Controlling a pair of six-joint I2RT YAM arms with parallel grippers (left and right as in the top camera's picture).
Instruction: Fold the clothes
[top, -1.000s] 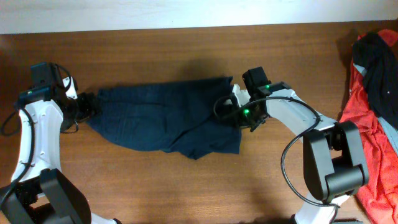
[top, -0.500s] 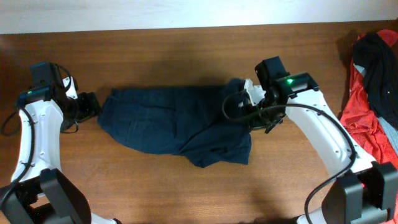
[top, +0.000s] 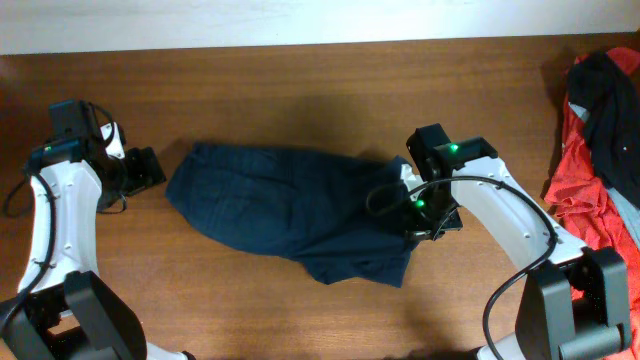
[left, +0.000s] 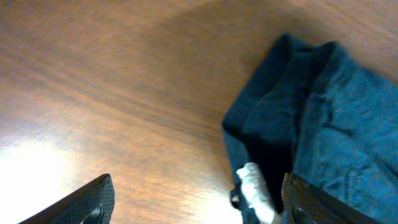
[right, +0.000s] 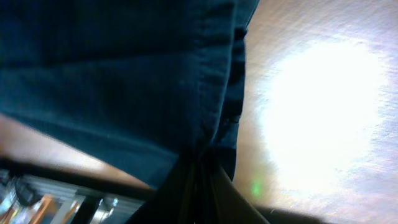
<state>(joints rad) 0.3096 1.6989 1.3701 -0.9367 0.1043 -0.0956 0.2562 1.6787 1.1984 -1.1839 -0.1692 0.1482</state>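
Observation:
The clothes, a dark navy pair of shorts (top: 290, 210), lie spread and rumpled across the middle of the table. My right gripper (top: 415, 215) is shut on their right edge; in the right wrist view the cloth (right: 124, 74) bunches into the pinched jaws of the gripper (right: 202, 180). My left gripper (top: 150, 170) stands open just left of the shorts, apart from them. In the left wrist view its fingers (left: 93, 202) are spread wide around bare wood and a white label (left: 255, 190) at the edge of the shorts (left: 336, 112).
A heap of red, black and grey garments (top: 600, 150) lies at the table's right edge. The brown wooden table (top: 300, 80) ends at a pale strip along the back.
My right gripper has dragged the shorts to the right and toward the front. Their left edge has slid away from my left gripper, which has stayed in place.

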